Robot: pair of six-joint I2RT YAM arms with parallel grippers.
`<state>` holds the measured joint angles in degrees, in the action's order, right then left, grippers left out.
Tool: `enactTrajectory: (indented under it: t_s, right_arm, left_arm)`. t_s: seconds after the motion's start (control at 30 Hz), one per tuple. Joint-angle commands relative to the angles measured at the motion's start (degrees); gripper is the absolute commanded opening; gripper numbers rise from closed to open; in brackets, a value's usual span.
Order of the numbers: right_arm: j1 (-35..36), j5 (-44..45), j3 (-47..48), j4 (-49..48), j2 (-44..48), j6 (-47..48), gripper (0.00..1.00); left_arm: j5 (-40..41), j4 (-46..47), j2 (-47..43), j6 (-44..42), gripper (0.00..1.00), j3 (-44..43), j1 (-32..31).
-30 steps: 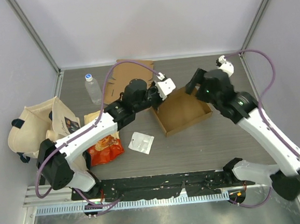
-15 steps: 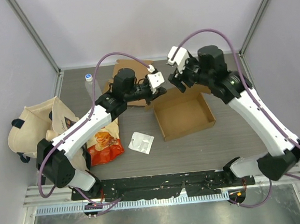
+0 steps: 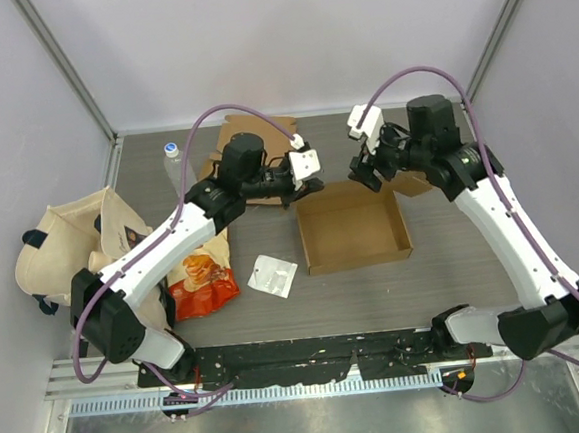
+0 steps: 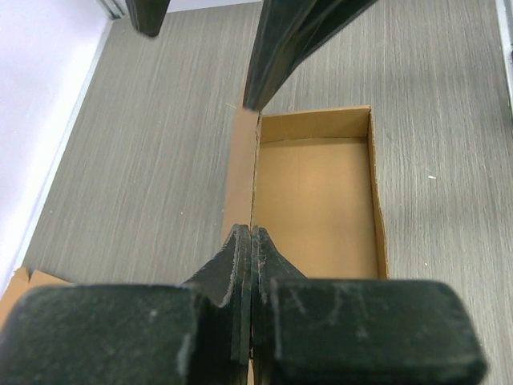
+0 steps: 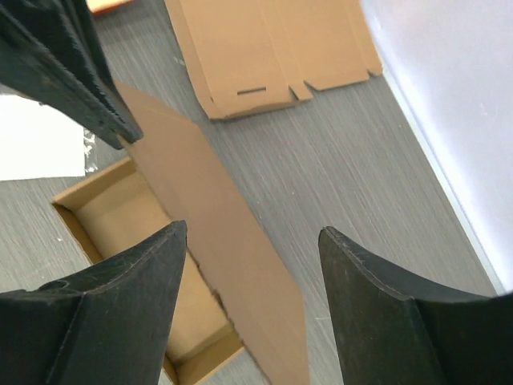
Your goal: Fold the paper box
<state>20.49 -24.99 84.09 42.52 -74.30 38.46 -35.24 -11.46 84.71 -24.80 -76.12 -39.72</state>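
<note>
The open brown paper box (image 3: 354, 229) lies at the table's middle, its long back flap (image 5: 232, 265) standing up. My left gripper (image 3: 303, 178) is shut on that flap's left end at the box's back left corner; in the left wrist view the pads (image 4: 240, 249) press together on the flap's thin edge, with the box interior (image 4: 317, 200) beyond. My right gripper (image 3: 365, 176) is open and hovers over the back flap near its middle; in the right wrist view (image 5: 250, 233) the flap runs between its spread fingers without touching them.
A flat cardboard blank (image 3: 253, 137) lies at the back, also in the right wrist view (image 5: 264, 48). A water bottle (image 3: 178, 171), a cloth bag (image 3: 66, 244), an orange snack bag (image 3: 202, 276) and a white packet (image 3: 273, 275) lie at the left.
My right arm shifted a little, staying above the box's back flap. The box turned square to the table edge, and my left gripper stayed nearly in place, still holding the flap.
</note>
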Motion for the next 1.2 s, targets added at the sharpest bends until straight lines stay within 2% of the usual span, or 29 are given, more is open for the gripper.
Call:
enactTrajectory:
  t_s: [0.0,0.17,0.37,0.47,0.57,0.6,0.67,0.7,0.73,0.77,0.87,0.9,0.93,1.07,1.17]
  right_arm:
    - [-1.33,-9.44,1.06,-3.78,3.12,-3.66,0.72]
    - [-1.42,-10.51,0.10,0.00,2.68,-1.11,0.70]
    - [-1.42,-9.37,1.07,0.82,-0.84,1.53,0.60]
    - [-1.33,-12.35,2.21,2.03,-2.68,1.97,0.54]
    - [-1.33,-11.75,1.87,2.30,-3.48,2.06,0.26]
    - [-1.24,-10.70,0.99,1.87,-3.13,2.15,0.14]
    - [-1.33,-9.55,0.20,-0.06,-1.38,1.97,0.04]
    - [-1.24,-7.55,-1.03,-1.12,-0.50,1.28,0.01]
    - [-1.33,-6.31,-1.73,-3.21,0.29,0.92,0.01]
    - [-1.33,-4.82,-2.44,-4.11,1.95,0.66,0.01]
    - [-1.77,-1.29,-4.02,-5.87,3.02,0.74,0.01]
    - [-1.86,-0.94,-3.77,-5.87,2.76,0.74,0.01]
    - [-2.12,-0.06,-3.41,-5.44,2.32,0.83,0.01]
    - [-3.88,-0.06,0.70,-1.31,-0.13,3.55,0.01]
    - [-6.24,-3.37,2.12,0.90,-0.93,5.22,0.01]
  left_arm:
    - [-1.49,-0.66,0.46,-1.92,0.00,-4.04,0.44]
    - [-2.11,-0.66,0.99,-2.36,0.00,-4.56,0.53]
    - [-2.99,-0.66,0.73,-2.45,0.00,-5.01,0.53]
    - [-4.04,-0.49,0.29,-2.19,0.00,-5.27,0.88]
    - [-4.22,0.12,0.02,-0.09,0.00,-5.62,1.31]
    - [-3.17,2.30,-0.76,1.23,0.02,-5.27,1.49]
    - [0.94,9.91,-2.78,8.42,0.32,-2.21,1.75]
    - [11.06,12.67,-4.18,11.67,0.45,-0.71,1.76]
    - [16.38,14.61,-8.20,19.36,0.79,2.78,1.76]
    - [21.83,15.76,-10.68,22.57,0.97,4.90,1.76]
    - [36.61,11.84,-21.75,29.43,1.00,12.99,1.40]
    - [40.83,8.68,-24.30,32.06,1.00,13.97,1.40]
    - [46.79,0.56,-26.85,37.05,1.00,13.98,1.49]
    - [44.03,-15.38,-24.78,43.49,0.98,14.94,0.09]
    - [47.19,-19.90,-18.29,46.67,0.98,17.22,-3.42]
